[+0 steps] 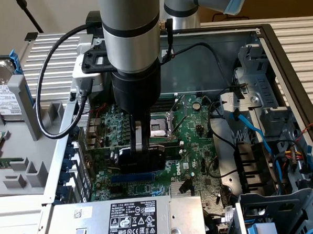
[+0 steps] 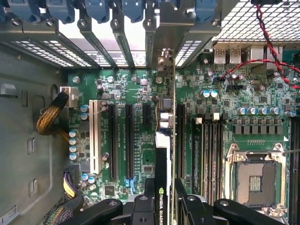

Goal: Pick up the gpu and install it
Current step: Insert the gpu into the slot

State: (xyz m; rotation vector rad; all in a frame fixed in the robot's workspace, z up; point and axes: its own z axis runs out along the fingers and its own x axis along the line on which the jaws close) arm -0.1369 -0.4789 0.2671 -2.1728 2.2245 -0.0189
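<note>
**Gpu gripped on edge over the motherboard slots**

The gpu (image 2: 162, 154), a short green circuit card with a black cooler shroud and a silver metal end bracket, stands on edge over the large green motherboard (image 2: 136, 89). It runs in line with the long black expansion slots (image 2: 112, 140), its bracket toward the perforated rear wall of the grey metal computer case (image 1: 201, 72). The black gripper (image 2: 164, 190) has its jaws clenched on the card, one on each face, at the end away from the bracket.

The card looks light and stiff, yet fragile. Its bare board and small parts would not take hard squeezing or twisting, and its connector edge is best left untouched. The shroud and the opposite board face seem the soundest hold, though smooth plastic might slip under a downward push.

The card's lower edge is hidden by its own body in the wrist view and by the black gripper in the exterior view. I cannot tell whether it touches a slot or hangs above one. How the bracket meets the opening by the blue plastic latches (image 2: 98, 9) is hard to make out.
</note>
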